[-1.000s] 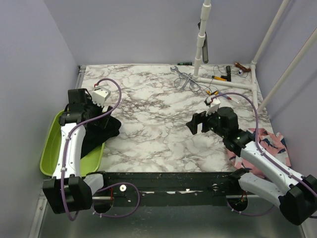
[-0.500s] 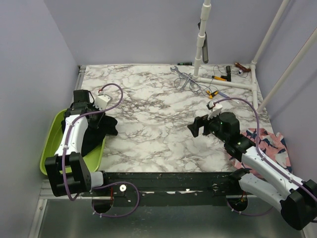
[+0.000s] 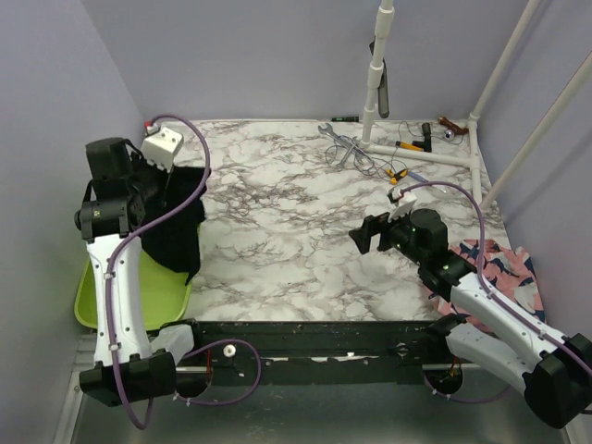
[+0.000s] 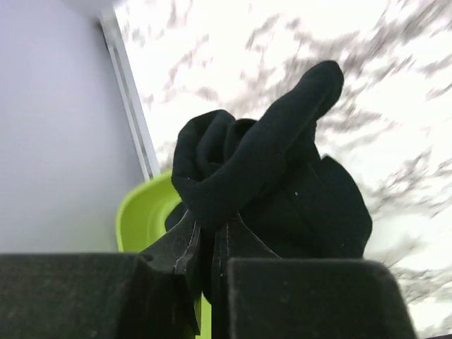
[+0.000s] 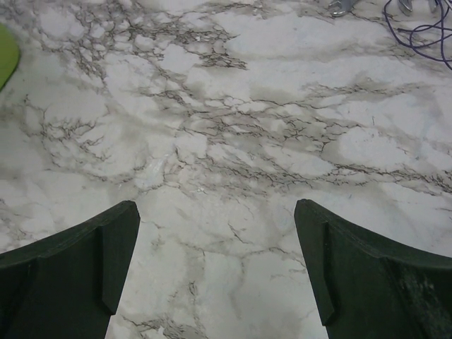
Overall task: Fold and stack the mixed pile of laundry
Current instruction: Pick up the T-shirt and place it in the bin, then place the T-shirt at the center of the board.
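Observation:
My left gripper (image 3: 155,185) is shut on a bunched fold of the large black garment (image 3: 178,227) and holds it up over the table's left edge. In the left wrist view the black cloth (image 4: 282,183) bulges out from between the closed jaws of the left gripper (image 4: 208,247). Below it lies the lime green basin (image 3: 111,301). The pink shark-print garment (image 3: 504,268) lies at the right edge, partly under my right arm. My right gripper (image 3: 367,231) hovers open over bare marble, and the right wrist view shows nothing inside the right gripper (image 5: 215,212).
A wrench, small tools and purple cable (image 3: 351,143) lie at the back right, beside a white pipe frame (image 3: 435,157). Walls close in on the left, back and right. The marble tabletop (image 3: 287,213) spreads between the arms.
My left gripper shut on the black garment in the basin, then rose almost straight up, lifting the cloth out. The right arm barely moved.

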Available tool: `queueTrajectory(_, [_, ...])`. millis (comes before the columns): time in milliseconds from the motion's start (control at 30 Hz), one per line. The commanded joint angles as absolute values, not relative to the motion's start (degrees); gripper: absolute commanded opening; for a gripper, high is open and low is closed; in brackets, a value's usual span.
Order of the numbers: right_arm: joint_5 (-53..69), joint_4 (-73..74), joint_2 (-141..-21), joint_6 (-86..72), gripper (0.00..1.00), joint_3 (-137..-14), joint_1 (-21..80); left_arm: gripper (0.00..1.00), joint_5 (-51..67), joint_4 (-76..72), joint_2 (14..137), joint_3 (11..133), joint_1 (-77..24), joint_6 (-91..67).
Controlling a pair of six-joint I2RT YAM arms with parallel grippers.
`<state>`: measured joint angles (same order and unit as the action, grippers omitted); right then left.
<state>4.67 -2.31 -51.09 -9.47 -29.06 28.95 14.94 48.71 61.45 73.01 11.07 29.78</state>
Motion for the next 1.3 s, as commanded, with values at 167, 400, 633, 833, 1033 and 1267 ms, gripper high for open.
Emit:
queueTrajectory(167, [0.33,-6.65,-53.10,-14.42,1.00,-30.94,29.34,0.00,34.46,56.74,66.53,114.51,-10.07,14.90])
queueTrajectory(400, [-2.60,-4.09,-50.20,-15.13,1.00,-30.60,29.35,0.00,53.85,60.96,70.89,117.78,-18.34,12.03])
queueTrajectory(633, [-0.53,-1.92,-45.24,-11.52,1.00,-28.49,29.30,0.34,53.66,57.44,70.75,88.12,-17.00,31.41])
queueTrajectory(833, [12.90,-0.09,-47.24,-8.68,1.00,-28.74,29.34,0.98,44.92,45.19,78.07,75.76,-0.71,29.11])
queueTrajectory(1033, [17.40,-5.29,-56.50,-12.34,0.90,-30.87,33.80,0.95,44.02,47.21,76.57,72.43,1.00,32.23])
queueTrajectory(1267, [13.59,-6.98,-67.23,-15.25,0.80,-31.28,46.76,0.96,37.93,46.91,74.41,61.01,-17.82,38.49])
